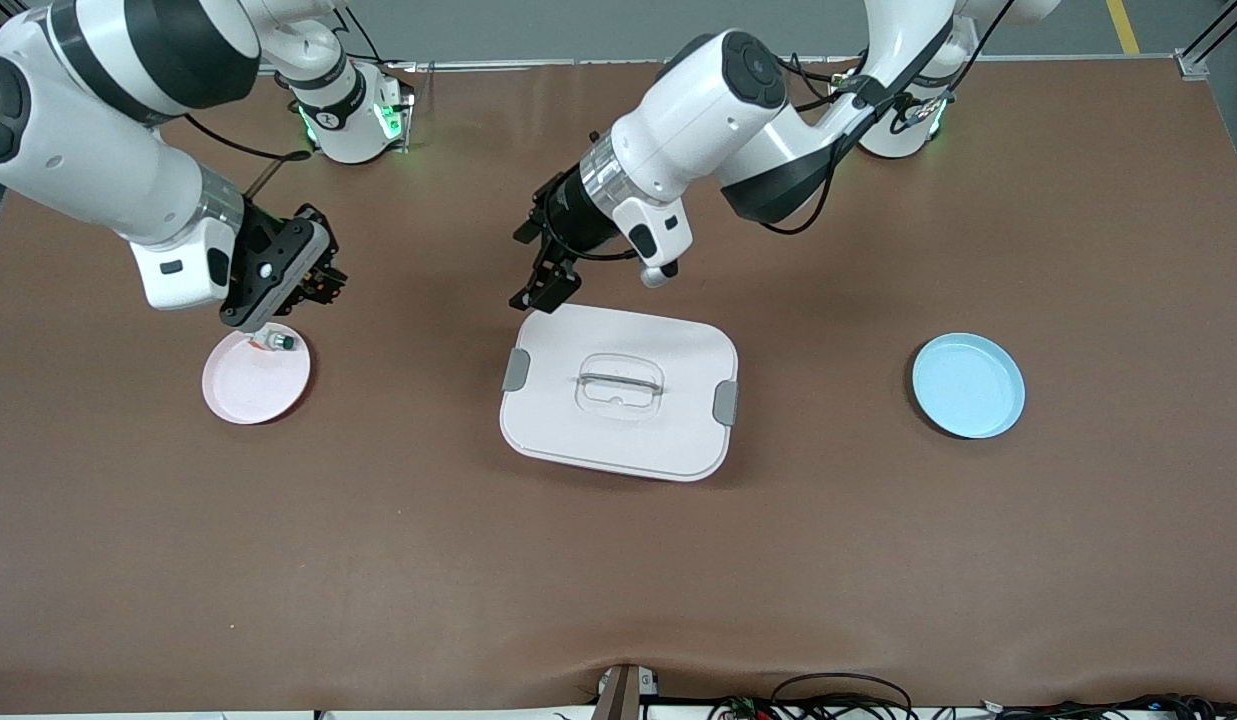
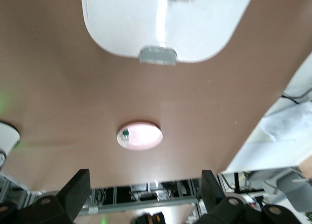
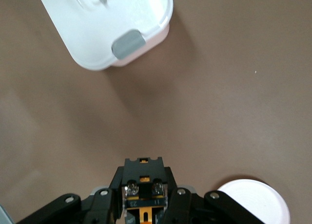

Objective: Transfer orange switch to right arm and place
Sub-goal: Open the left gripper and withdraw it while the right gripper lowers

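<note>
From the front the right hand (image 1: 316, 283) hangs over the pink plate (image 1: 243, 392), the left hand (image 1: 544, 283) over the white box (image 1: 618, 390)'s edge, left wrist fingers (image 2: 73, 191) apart, right wrist apparently clamping the orange switch (image 3: 143, 194).

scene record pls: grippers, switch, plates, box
right gripper: shut on orange switch, over the table beside the pink plate
left gripper: open, empty, over the white box's edge
pink plate: holds a green-capped part, toward the right arm's end
blue plate: toward the left arm's end
white box: lid on, mid-table
switch placed: not yet
</note>
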`<state>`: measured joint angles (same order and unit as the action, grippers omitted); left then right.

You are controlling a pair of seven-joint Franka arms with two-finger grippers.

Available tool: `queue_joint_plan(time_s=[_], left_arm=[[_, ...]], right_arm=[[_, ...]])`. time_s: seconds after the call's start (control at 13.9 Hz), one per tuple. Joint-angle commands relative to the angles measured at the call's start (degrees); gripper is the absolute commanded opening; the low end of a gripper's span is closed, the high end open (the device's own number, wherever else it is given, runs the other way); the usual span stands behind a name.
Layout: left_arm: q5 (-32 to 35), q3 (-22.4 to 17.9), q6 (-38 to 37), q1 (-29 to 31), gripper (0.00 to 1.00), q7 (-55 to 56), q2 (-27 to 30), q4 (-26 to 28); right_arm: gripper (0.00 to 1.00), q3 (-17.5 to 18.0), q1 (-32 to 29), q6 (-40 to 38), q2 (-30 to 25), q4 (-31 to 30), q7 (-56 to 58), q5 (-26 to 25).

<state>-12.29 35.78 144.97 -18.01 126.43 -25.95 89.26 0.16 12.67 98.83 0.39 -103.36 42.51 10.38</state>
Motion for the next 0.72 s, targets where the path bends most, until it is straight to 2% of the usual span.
queue_joint_plan(time_s=[0.0,0.22,0.43,0.65], left_arm=[[0.78,0.34,0.49,2.8,1.0,-2.32,4.5,7.67],[0.69,0.43,0.75,5.17,1.0,-5.3,7.22,12.76],[0.61,0.52,0.75,7.54,1.0,-13.82,10.12,18.04],[0.6,0.52,0.67,10.27,1.0,-18.84,12.5,21.13]], right_arm=[[0.0,0.71,-1.77,0.31,-0.75,-2.11,5.99,-4.12],[0.0,0.71,-3.96,3.81,-0.92,-6.05,12.92,-8.17],[0.0,0.71,-8.17,15.04,-1.62,-15.97,23.29,-8.18],[0.0,0.71,-11.6,21.31,-1.98,-21.87,30.25,-8.18]])
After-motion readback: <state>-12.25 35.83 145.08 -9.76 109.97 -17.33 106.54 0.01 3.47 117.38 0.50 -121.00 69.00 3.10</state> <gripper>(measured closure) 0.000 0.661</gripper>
